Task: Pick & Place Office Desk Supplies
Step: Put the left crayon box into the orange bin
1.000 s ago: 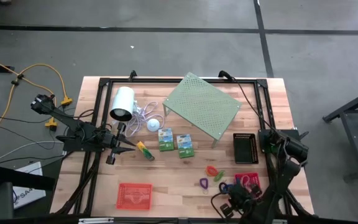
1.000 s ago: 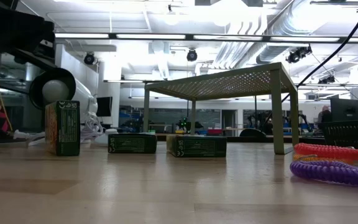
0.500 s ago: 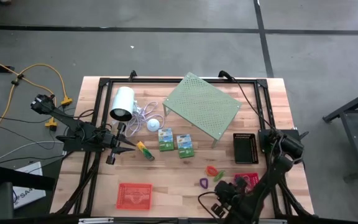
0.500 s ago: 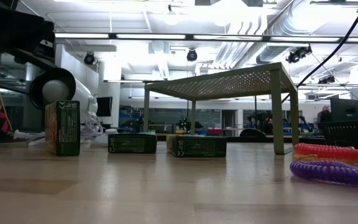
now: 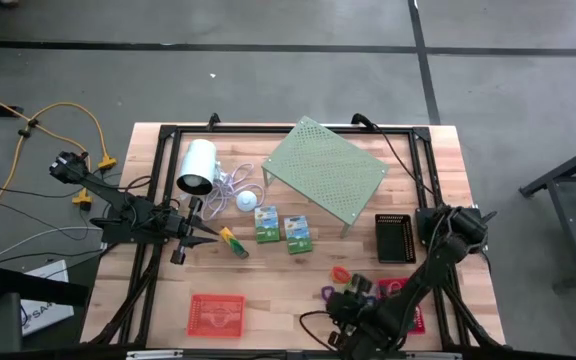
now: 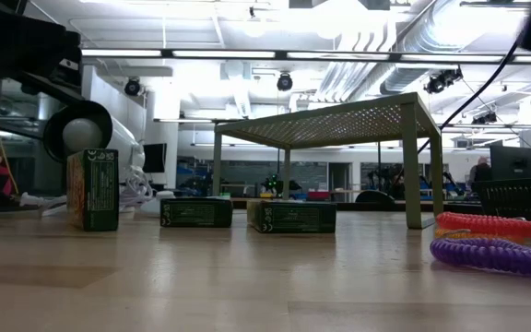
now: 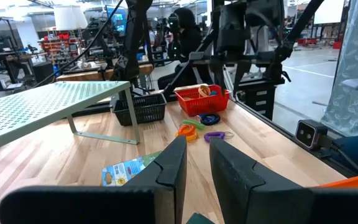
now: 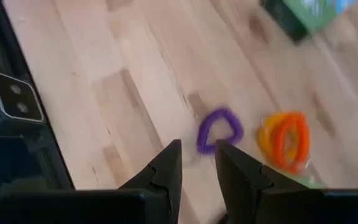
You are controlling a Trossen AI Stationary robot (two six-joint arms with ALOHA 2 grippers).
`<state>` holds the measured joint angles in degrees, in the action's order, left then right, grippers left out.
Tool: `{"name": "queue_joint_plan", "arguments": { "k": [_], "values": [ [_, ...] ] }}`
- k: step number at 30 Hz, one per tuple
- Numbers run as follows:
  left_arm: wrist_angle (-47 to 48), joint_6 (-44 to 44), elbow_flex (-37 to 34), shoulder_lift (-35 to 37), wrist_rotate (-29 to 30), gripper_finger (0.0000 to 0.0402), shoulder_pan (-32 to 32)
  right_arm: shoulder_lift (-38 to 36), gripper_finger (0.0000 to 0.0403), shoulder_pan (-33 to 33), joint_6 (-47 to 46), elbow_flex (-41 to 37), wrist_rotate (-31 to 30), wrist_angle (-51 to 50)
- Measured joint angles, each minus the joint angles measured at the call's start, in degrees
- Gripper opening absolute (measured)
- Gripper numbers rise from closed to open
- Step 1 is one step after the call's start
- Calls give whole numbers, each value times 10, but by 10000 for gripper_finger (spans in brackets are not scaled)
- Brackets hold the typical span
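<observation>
My right gripper (image 8: 197, 155) hovers low over the near right of the table (image 5: 336, 303), tilted down and narrowly open, with nothing between its fingers. Just beyond its tips a purple coil loop (image 8: 219, 130) lies flat on the wood, with an orange coil (image 8: 284, 140) beside it. Two green-white boxes (image 5: 266, 224) (image 5: 299, 232) lie mid-table. My left gripper (image 7: 197, 165) waits level at the left (image 5: 211, 240), its fingers a narrow gap apart and empty, beside the yellow-green box (image 5: 233, 242).
A red basket (image 5: 216, 313) sits near the front edge and a black basket (image 5: 395, 238) at the right. My right arm partly covers a pink basket (image 5: 400, 295). The pale green shelf (image 5: 325, 170) and the white cylinder (image 5: 197, 168) stand at the back.
My right gripper has travelled along the near edge toward the table's left, rolling its wrist and rising slightly, and now stands by the purple loop. Its arm now crosses the pink basket. No object has moved.
</observation>
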<state>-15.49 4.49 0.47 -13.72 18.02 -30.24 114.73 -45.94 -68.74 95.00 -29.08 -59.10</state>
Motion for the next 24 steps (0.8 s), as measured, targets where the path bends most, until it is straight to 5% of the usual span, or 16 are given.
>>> {"name": "queue_joint_plan", "arguments": {
  "k": [9,24],
  "values": [
    [0,0,0,0,0,65,0,-62,86,39,229,0,16,86],
    [0,0,0,0,0,65,0,-163,86,86,348,0,20,84]
  ]
}}
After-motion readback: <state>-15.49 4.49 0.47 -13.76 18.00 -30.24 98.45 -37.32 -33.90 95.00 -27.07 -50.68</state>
